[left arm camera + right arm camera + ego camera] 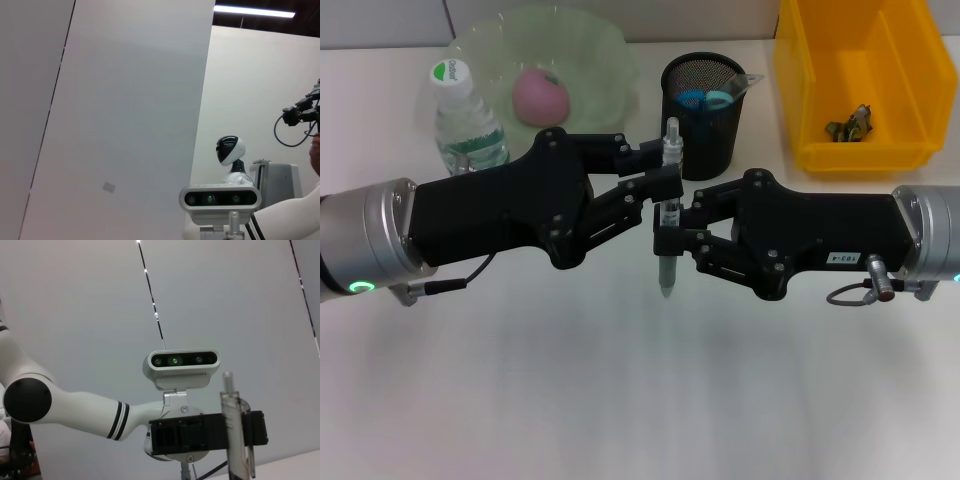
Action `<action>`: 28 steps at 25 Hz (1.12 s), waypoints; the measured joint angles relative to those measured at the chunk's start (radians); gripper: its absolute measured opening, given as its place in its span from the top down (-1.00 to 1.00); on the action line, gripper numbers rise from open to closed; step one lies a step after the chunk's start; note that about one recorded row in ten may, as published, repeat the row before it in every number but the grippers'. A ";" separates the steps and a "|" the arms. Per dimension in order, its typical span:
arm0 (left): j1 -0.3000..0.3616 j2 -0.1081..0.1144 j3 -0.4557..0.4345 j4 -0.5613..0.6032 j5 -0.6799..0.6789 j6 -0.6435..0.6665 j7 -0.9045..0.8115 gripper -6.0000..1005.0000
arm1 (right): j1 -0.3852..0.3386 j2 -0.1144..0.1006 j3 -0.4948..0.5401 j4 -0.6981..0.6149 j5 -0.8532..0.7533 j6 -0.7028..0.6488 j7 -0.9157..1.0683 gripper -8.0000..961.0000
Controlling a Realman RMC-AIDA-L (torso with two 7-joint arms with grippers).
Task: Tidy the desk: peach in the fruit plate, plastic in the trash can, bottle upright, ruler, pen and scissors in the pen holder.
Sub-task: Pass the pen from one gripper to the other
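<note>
A clear pen stands over the middle of the desk, held by my left gripper. My left gripper is shut on its upper part. Just below, my right gripper is closing on its lower part. In the right wrist view the pen crosses a black finger bar. The black mesh pen holder behind holds the blue-handled scissors and a clear ruler. A pink peach lies in the green fruit plate. The bottle stands upright at the plate's left.
A yellow bin at the back right holds a crumpled piece of plastic. Both black forearms span the desk's middle from either side. The left arm's wrist camera shows in the right wrist view.
</note>
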 joint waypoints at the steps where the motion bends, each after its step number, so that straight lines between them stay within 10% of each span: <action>1: -0.002 0.000 0.000 0.000 0.001 -0.001 0.000 0.60 | 0.001 0.000 0.000 0.000 0.000 0.000 -0.003 0.55; 28: -0.006 0.001 0.000 -0.002 0.003 -0.076 -0.037 0.40 | 0.006 0.000 0.004 0.002 0.000 0.044 -0.024 0.71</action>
